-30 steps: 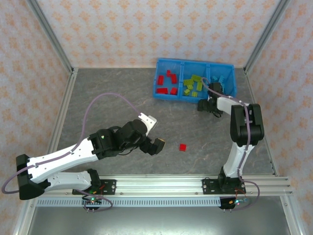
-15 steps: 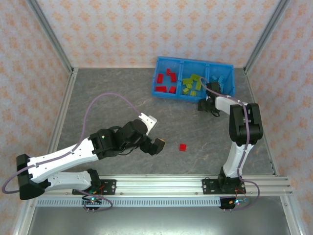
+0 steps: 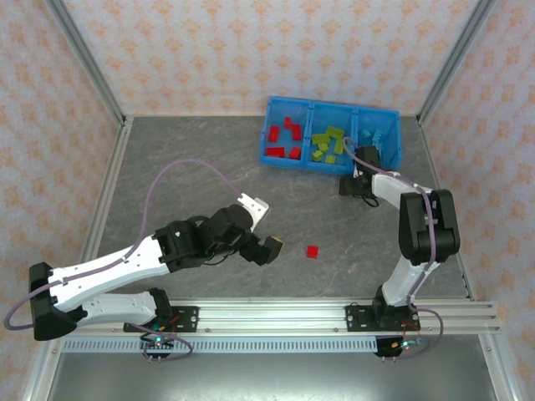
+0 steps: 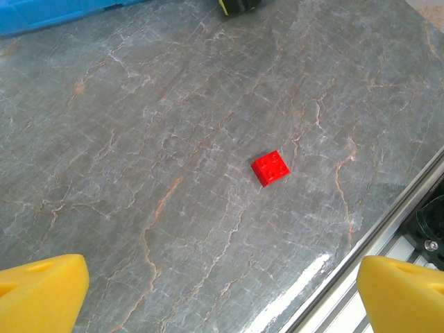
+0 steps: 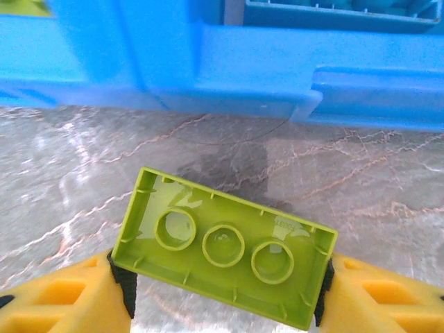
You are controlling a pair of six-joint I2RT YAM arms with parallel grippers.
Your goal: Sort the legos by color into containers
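Grey counter (image 4: 139, 173): my right fingers (image 5: 55, 298) are clamping a yellow-green plastic brick (image 5: 222, 246) by the blue plastic bin (image 5: 208, 62).
Next, I judge, lifting it over the wall; my left fingers (image 4: 41, 291) are gaping.

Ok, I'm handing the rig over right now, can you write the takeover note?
Left gripper: open, above the table, loose red brick ahead of it.
Right gripper: shut on a yellow-green brick, underside up, just outside the bin's near wall.
Done: reds in the left compartment, greens in the middle, light blues in the right.
To do: drop the held brick in the middle, then bin the red one.
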